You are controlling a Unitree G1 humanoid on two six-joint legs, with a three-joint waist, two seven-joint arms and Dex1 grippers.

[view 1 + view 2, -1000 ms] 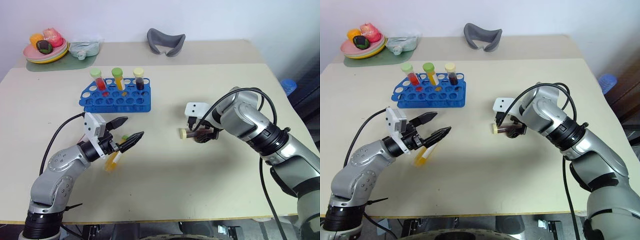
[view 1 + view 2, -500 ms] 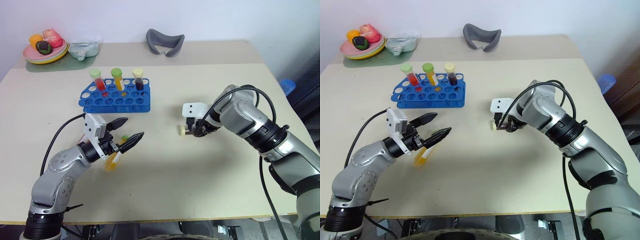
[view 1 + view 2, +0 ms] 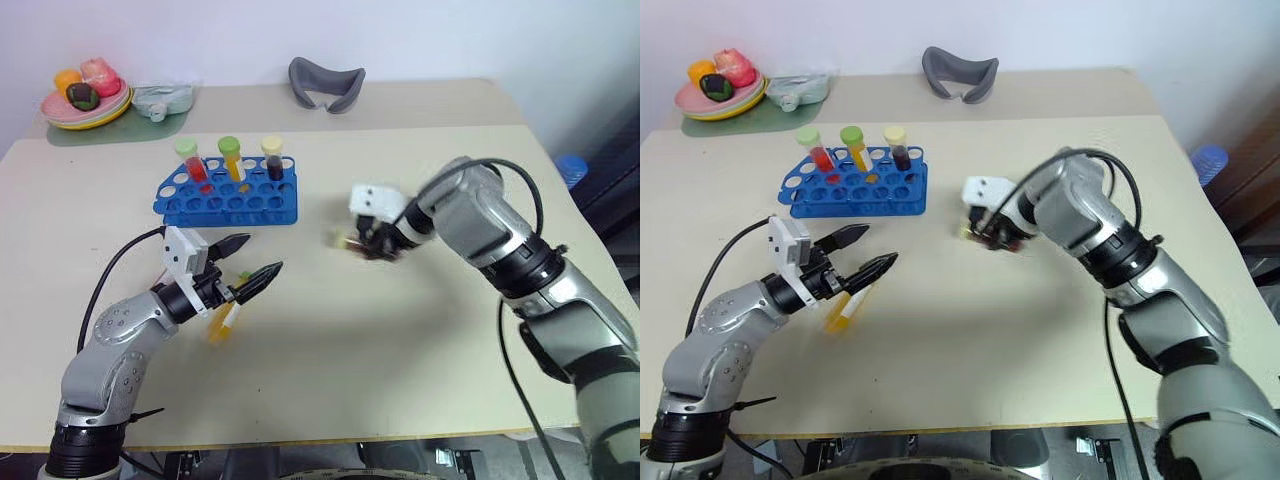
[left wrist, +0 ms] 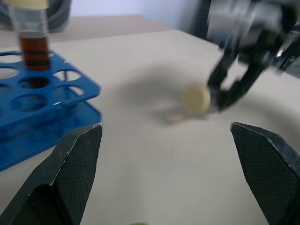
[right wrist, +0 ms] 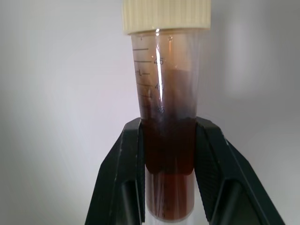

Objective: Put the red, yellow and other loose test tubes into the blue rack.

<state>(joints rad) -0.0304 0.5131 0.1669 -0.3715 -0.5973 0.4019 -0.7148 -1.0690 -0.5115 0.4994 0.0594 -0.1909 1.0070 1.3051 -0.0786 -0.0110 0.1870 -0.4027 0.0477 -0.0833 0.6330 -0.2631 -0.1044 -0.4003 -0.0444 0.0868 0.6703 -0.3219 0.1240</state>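
Right pincer [image 5: 166, 173] clamped on brown tube [image 5: 167, 117]; left pincer [image 3: 252, 262] wide apart, empty.

Tube [image 5: 166, 136] was clear glossy plastic w/ ribbed cap; rack [image 3: 228, 195] glossy blue plastic; table [image 3: 400, 340] smooth matt.

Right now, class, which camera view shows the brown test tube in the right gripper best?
The right wrist view: the brown test tube stands close up, cream cap, scale marks and both fingers clamped on it. The eye views show it small and blurred in the right gripper; the left wrist view shows mainly its cap.
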